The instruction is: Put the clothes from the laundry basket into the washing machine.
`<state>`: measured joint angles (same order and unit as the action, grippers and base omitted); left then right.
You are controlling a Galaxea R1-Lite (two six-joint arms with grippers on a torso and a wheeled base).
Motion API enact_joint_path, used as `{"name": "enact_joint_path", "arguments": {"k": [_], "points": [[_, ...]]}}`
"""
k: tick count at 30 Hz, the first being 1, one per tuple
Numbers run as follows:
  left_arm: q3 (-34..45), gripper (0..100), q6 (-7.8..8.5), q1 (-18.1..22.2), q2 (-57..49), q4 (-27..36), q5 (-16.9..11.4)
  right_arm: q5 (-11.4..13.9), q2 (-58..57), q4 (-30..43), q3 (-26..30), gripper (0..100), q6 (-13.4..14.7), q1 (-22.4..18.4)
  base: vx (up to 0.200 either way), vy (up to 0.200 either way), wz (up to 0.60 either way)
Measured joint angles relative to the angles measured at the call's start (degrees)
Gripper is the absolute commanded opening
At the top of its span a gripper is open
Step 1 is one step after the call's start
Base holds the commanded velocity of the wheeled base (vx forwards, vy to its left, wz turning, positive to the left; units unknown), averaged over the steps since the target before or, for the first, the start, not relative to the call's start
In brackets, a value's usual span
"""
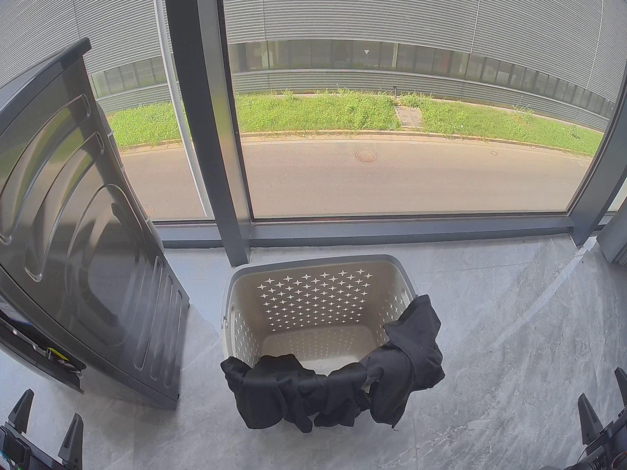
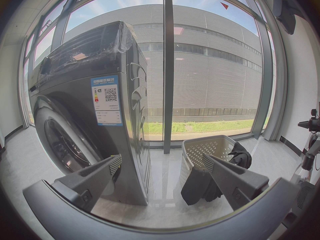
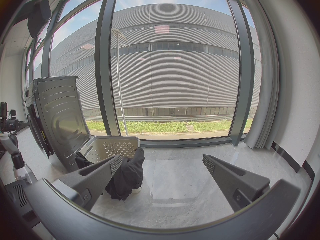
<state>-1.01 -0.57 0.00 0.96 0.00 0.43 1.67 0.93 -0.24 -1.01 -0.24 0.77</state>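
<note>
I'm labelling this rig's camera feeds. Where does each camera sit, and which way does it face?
Head view: on the robot's head, looking down at the laundry basket on the floor; left hand and right hand at the bottom corners.
Left wrist view: on the left wrist, low, facing the washing machine; its open hand in front.
Right wrist view: on the right wrist, low, facing the window; its open hand in front.
Shared: all three show the laundry basket with black clothes draped over its rim.
</note>
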Motion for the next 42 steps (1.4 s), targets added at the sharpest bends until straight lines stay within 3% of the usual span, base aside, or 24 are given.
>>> {"name": "enact_joint_path", "arguments": {"k": [5, 11, 42], "points": [[0.0, 100, 0.15, 0.0, 0.0, 0.0, 0.1, 0.0, 0.0, 0.0, 0.0, 100, 0.0, 0.0, 0.000, 0.000, 0.00], [0.0, 100, 0.13, 0.0, 0.0, 0.0, 0.1, 0.0, 0.0, 0.0, 0.0, 100, 0.0, 0.0, 0.200, 0.000, 0.00], [0.0, 100, 0.04, 0.0, 0.0, 0.0, 0.1, 0.0, 0.0, 0.0, 0.0, 100, 0.0, 0.0, 0.039, 0.000, 0.00]]}}
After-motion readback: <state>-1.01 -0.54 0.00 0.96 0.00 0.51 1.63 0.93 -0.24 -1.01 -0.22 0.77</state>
